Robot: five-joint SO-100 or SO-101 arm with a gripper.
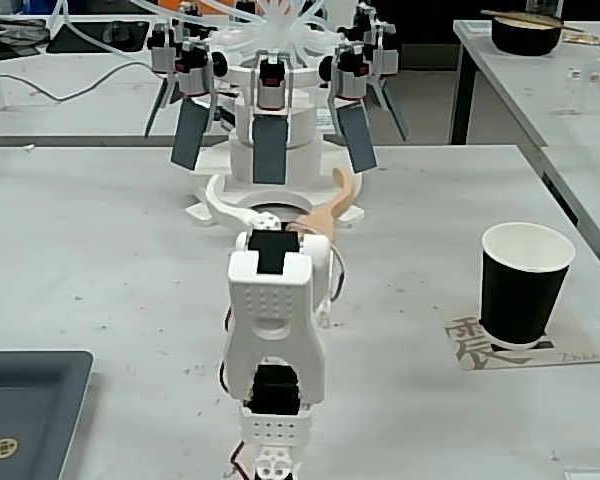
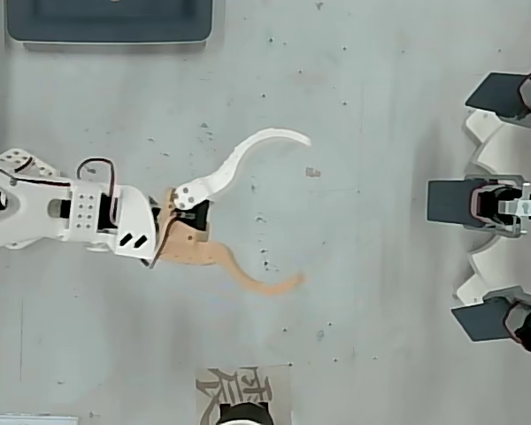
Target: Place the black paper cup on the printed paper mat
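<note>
The black paper cup [image 1: 525, 285] stands upright on the printed paper mat [image 1: 572, 351] at the right of the fixed view, its white inside showing. The overhead view catches the mat [image 2: 243, 382] at the bottom edge, with only a sliver of the cup [image 2: 245, 414]. My gripper [image 2: 303, 209] is open, its curved white finger [image 2: 248, 155] and tan finger [image 2: 248, 276] spread wide with nothing between them. It hovers over the table's middle, well apart from the cup. In the fixed view the gripper [image 1: 276, 192] points away from the camera.
A dark grey tray [image 1: 30, 410] lies at the near left, also seen in the overhead view [image 2: 115, 22]. A white rig with several black paddles [image 1: 270, 110] stands beyond the gripper. A black bowl [image 1: 525, 35] sits on another table at the back right.
</note>
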